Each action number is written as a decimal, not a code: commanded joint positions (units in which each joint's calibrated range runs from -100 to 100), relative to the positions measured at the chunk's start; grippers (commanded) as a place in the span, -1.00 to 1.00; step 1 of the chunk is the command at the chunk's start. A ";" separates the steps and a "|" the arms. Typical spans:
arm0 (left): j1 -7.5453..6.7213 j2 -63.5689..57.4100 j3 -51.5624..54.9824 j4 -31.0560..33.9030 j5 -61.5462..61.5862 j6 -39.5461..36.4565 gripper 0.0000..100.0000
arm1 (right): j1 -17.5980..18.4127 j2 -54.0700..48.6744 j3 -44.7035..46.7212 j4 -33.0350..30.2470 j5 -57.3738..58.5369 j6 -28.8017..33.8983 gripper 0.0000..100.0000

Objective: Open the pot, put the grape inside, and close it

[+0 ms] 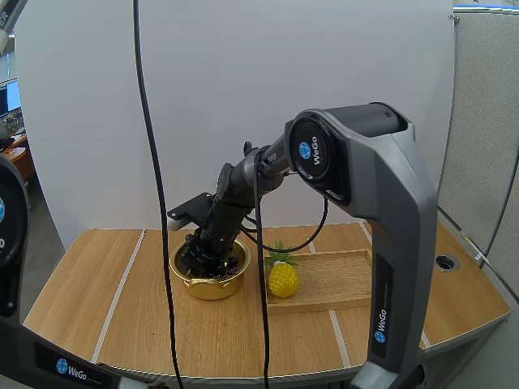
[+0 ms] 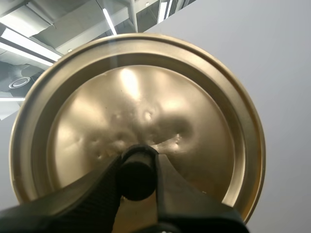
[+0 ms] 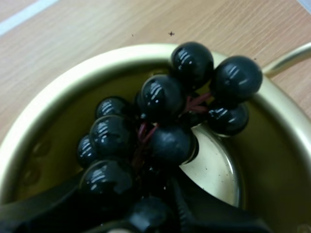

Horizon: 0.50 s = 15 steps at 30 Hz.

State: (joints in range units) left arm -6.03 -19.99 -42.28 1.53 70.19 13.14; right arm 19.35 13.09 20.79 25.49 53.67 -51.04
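The gold pot [image 1: 212, 290] stands uncovered on the table, left of the wooden tray. My right gripper [image 1: 207, 258] reaches down into it, shut on a bunch of dark grapes [image 1: 223, 266]. In the right wrist view the grapes [image 3: 160, 121] hang from the gripper [image 3: 146, 206] inside the pot's rim [image 3: 43, 111], partly over the shiny bottom. My left gripper [image 2: 137, 187] is shut on the black knob [image 2: 137, 172] of the gold lid [image 2: 141, 97], holding it up off the table with its top side facing the camera.
A yellow toy pineapple [image 1: 283, 276] stands at the left end of the wooden tray [image 1: 336, 279], close to the pot's right side. My right arm [image 1: 357, 162] arches over the tray. Bare table lies left of and in front of the pot.
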 commanded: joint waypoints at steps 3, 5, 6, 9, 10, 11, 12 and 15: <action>-0.04 -0.26 -0.62 0.53 -2.06 -0.33 -1.00 | 0.02 0.56 -0.32 -1.05 0.35 0.42 -1.00; -0.04 -0.26 -0.62 0.53 -2.06 -0.33 -1.00 | 0.02 0.89 -0.32 -1.18 0.35 0.42 -1.00; -0.04 -0.26 -0.62 0.53 -2.06 -0.33 -1.00 | 0.02 1.19 -0.32 -1.28 0.52 0.42 -1.00; -0.04 -0.26 -0.62 0.53 -2.06 -0.33 -1.00 | 0.02 1.89 -0.32 -1.31 1.07 1.10 -1.00; -0.04 -0.26 -0.62 0.53 -2.06 -0.33 -1.00 | 0.02 1.89 -0.32 -1.31 1.06 1.10 -1.00; -0.04 -0.26 -0.62 0.53 -2.06 -0.33 -1.00 | 0.02 1.89 -0.32 -1.31 1.06 1.10 -0.82; -0.04 -0.26 -0.62 0.53 -2.06 -0.33 -1.00 | 0.02 1.89 -0.32 -1.31 1.06 1.10 -0.59; -0.04 -0.26 -0.62 0.53 -2.06 -0.33 -1.00 | 0.02 1.89 -0.32 -1.31 1.47 1.50 0.89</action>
State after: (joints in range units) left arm -6.03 -19.99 -42.28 1.53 70.19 13.14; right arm 19.35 15.24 20.65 24.88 52.72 -50.36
